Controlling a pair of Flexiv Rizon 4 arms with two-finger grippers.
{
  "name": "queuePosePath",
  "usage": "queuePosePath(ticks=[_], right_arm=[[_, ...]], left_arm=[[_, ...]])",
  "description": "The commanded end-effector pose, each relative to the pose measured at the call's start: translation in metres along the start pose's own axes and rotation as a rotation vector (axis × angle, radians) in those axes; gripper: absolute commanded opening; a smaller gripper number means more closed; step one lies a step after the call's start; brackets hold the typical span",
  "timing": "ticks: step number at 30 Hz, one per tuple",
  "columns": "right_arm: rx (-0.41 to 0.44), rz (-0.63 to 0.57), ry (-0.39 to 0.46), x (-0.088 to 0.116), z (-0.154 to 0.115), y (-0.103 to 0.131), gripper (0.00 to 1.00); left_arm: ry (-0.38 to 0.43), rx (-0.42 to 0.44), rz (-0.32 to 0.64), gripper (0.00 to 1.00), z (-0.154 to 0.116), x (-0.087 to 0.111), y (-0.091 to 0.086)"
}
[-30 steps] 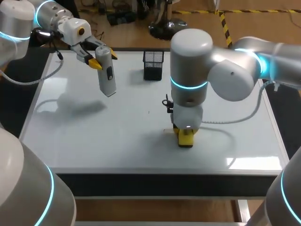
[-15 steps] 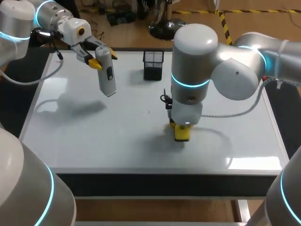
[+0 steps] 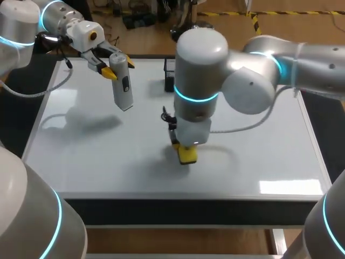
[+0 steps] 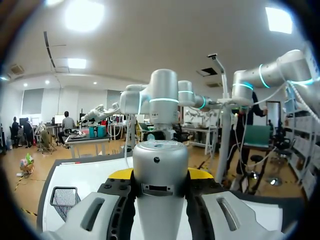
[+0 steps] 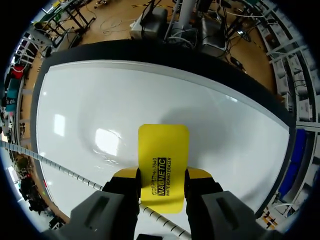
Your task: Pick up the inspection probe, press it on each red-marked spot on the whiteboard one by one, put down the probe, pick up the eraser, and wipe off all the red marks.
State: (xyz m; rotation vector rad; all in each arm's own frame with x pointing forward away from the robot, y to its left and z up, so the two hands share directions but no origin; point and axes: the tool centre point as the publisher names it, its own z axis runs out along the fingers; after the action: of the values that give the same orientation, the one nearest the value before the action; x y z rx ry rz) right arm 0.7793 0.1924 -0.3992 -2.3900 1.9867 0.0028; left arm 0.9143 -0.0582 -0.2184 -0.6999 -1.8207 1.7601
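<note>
Head view: right gripper (image 3: pixel 186 146) clamps the yellow eraser (image 3: pixel 188 156) above the whiteboard (image 3: pixel 97 159) near its middle; left gripper (image 3: pixel 117 65) grips the probe (image 3: pixel 123 89) above the far-left corner.

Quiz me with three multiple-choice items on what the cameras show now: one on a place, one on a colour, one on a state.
1. Where is the eraser?
A. At the whiteboard's far left corner
B. Near the whiteboard's middle, in the right end effector
C. In the left end effector

2. What colour is the eraser?
A. Yellow
B. Red
C. Blue

3. What state is the left end effector in?
A. Open and empty
B. Shut on the eraser
C. Shut on the probe

Answers:
1 B: the right end effector holds the eraser above mid whiteboard.
2 A: its face is plainly yellow.
3 C: the left end effector clamps the grey probe from both sides.
</note>
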Motion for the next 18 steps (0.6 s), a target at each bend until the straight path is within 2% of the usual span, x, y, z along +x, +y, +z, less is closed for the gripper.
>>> queuePosePath(ticks=[1,10,18], right_arm=[[-0.018,-0.003,0.022,-0.014,0.012,-0.007,0.00],[-0.041,0.001,0.020,-0.008,0.023,-0.009,0.00],[-0.066,0.036,0.024,0.007,0.032,-0.010,0.00]], left_arm=[[0.007,0.001,-0.001,0.00,-0.002,-0.002,-0.001],[0.007,0.001,-0.001,0.00,-0.002,-0.002,-0.001],[0.007,0.001,-0.001,0.00,-0.002,-0.002,-0.001]])
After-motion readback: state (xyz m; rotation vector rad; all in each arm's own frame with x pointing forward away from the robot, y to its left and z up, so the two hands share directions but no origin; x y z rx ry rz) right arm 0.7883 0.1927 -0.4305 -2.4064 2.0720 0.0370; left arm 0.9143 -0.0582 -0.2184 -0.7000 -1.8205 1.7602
